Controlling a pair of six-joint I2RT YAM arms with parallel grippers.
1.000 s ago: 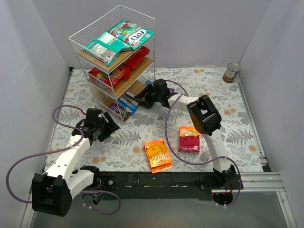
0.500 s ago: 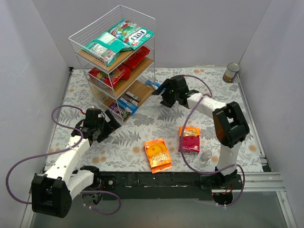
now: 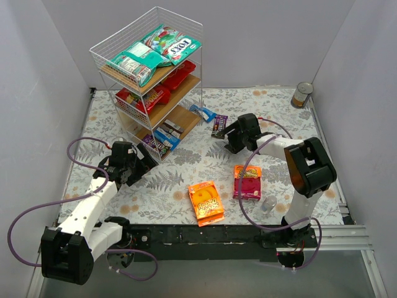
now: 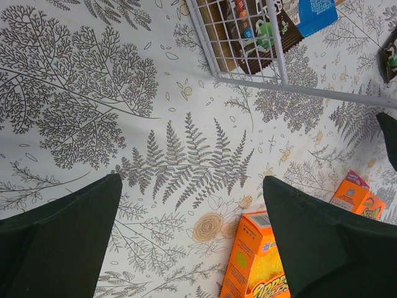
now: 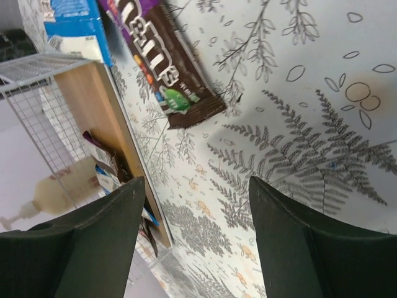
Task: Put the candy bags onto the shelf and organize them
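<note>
While the left jaws stand open and empty over the tabletop near the shelf's front corner, the right jaws, also spread wide with nothing between them, hover just short of a brown pack and a blue pack lying on the tabletop beside the shelf. Teal bags lie on the top tier, red bags on the middle and small packs on the bottom. An orange bag and a pink-orange bag lie apart near the arms' bases.

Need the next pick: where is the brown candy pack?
Top view: the brown pack lies on the table right of the shelf, beside the blue pack, just in front of the right gripper.
</note>
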